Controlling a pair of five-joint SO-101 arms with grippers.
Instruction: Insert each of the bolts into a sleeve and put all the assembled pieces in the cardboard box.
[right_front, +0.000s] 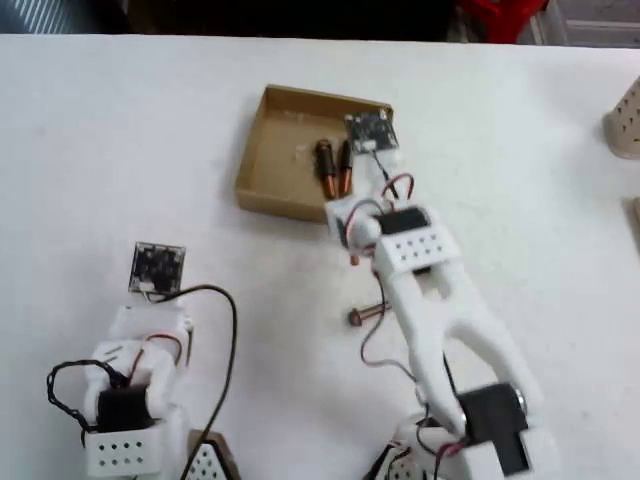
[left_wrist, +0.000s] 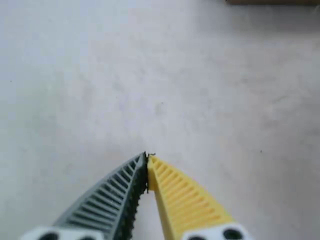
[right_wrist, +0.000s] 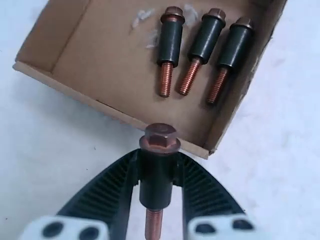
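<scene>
In the right wrist view the cardboard box (right_wrist: 75, 60) holds three assembled pieces (right_wrist: 170, 42), (right_wrist: 204, 42), (right_wrist: 232, 47), each a copper bolt in a black sleeve, lying side by side. My right gripper (right_wrist: 157, 156) is shut on another sleeved bolt (right_wrist: 158, 175), just outside the box's near wall, with the bolt head towards the box. From above, the box (right_front: 275, 150) lies at centre and the held bolt's threaded end (right_front: 354, 258) pokes out under the right arm. A loose bolt (right_front: 368, 313) lies on the table beside that arm. My left gripper (left_wrist: 146, 161) is shut and empty over bare table.
The white table (right_front: 120, 130) spreads wide to the left of the box. A beige perforated object (right_front: 625, 120) stands at the right edge. A dark cable (right_front: 228, 330) loops beside the left arm. The box's edge (left_wrist: 272, 1) shows far off in the left wrist view.
</scene>
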